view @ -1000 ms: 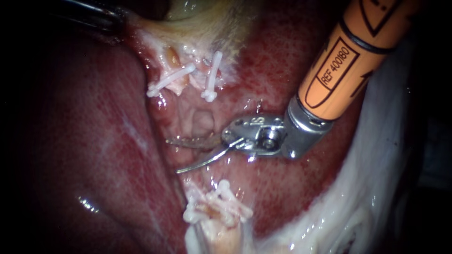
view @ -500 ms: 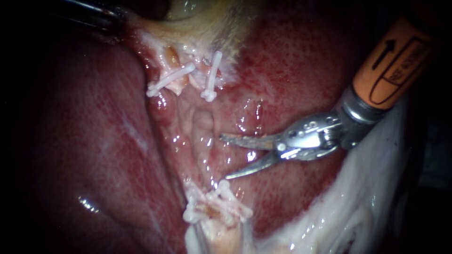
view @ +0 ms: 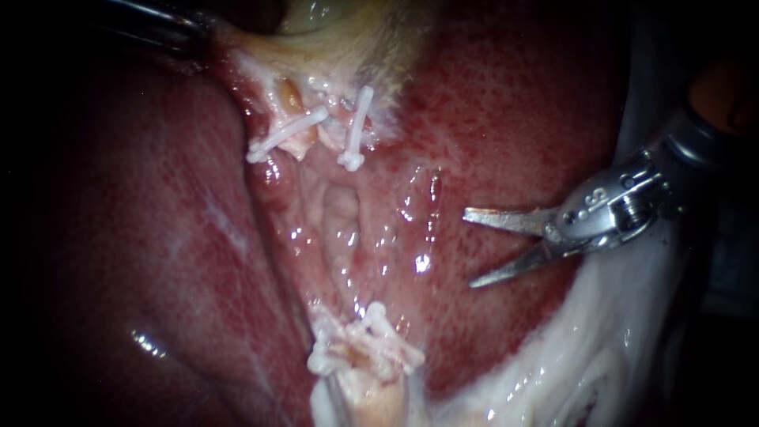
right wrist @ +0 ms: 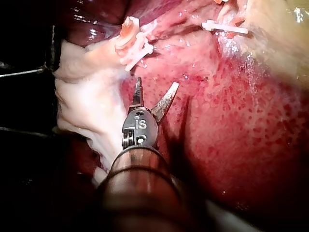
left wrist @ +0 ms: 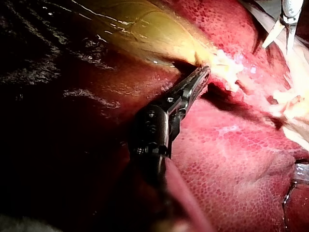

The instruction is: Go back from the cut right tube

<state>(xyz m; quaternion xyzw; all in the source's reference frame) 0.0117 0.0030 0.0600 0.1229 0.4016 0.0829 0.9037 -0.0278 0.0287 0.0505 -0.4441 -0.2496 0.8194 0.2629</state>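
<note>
Room lies open around my right instrument [view: 469, 247] at 3 o'clock. Its blades stand wide apart and hold nothing, over bare liver [view: 506, 119], with white tissue [view: 601, 340] bordering it toward 5 o'clock. The right tube [view: 341, 133] is cut and lies well apart from the blades. Its upper end sits under a white clip [view: 356, 130] near 12 o'clock, and more clips [view: 368, 348] bunch on the stump at 6 o'clock. My left instrument [left wrist: 203, 73], entering at 11 o'clock, has its jaws closed on the gallbladder [left wrist: 145, 29] edge.
</note>
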